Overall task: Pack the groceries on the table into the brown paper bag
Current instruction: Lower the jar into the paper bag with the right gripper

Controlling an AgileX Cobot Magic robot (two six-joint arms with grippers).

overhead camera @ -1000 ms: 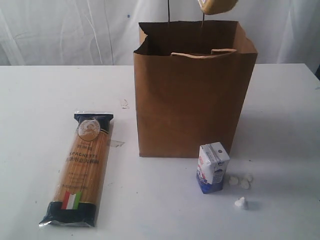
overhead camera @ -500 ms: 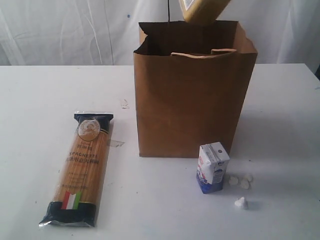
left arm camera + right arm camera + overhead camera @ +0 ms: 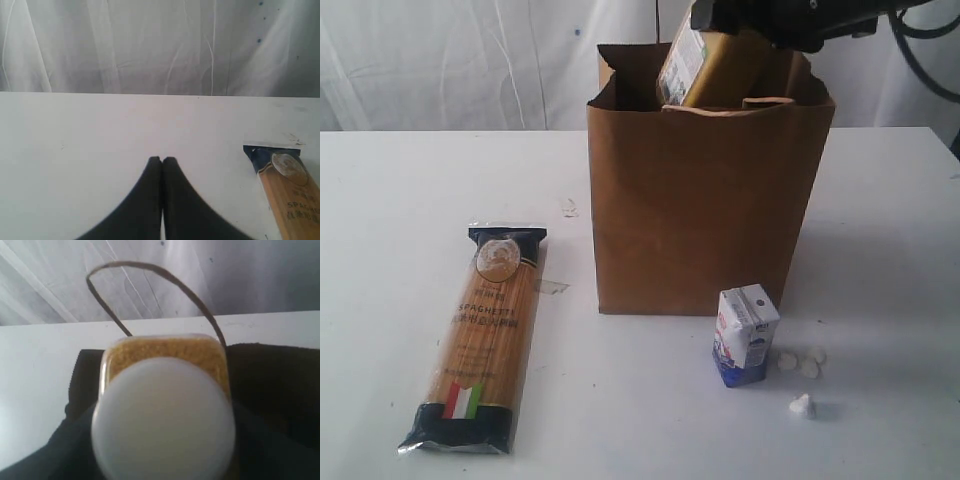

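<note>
A creased white curtain (image 3: 440,60) hangs across the back. Three small white lumps (image 3: 809,368) lie clustered close together. A fourth white lump (image 3: 802,405) sits just apart, nearer the camera.

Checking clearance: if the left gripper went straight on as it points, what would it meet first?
For the left gripper the way looks free over the table, then likely the white curtain, depth unclear; spaghetti packet lies aside.

The outside camera sits before the table (image 3: 400,200), slightly raised, facing the curtain (image 3: 450,60), wide on the brown paper bag (image 3: 700,220). My left wrist camera skims low toward that curtain; both catch the spaghetti packet (image 3: 480,340). My right one stares close down on the yellow-grain bottle (image 3: 165,415), shared too
</note>
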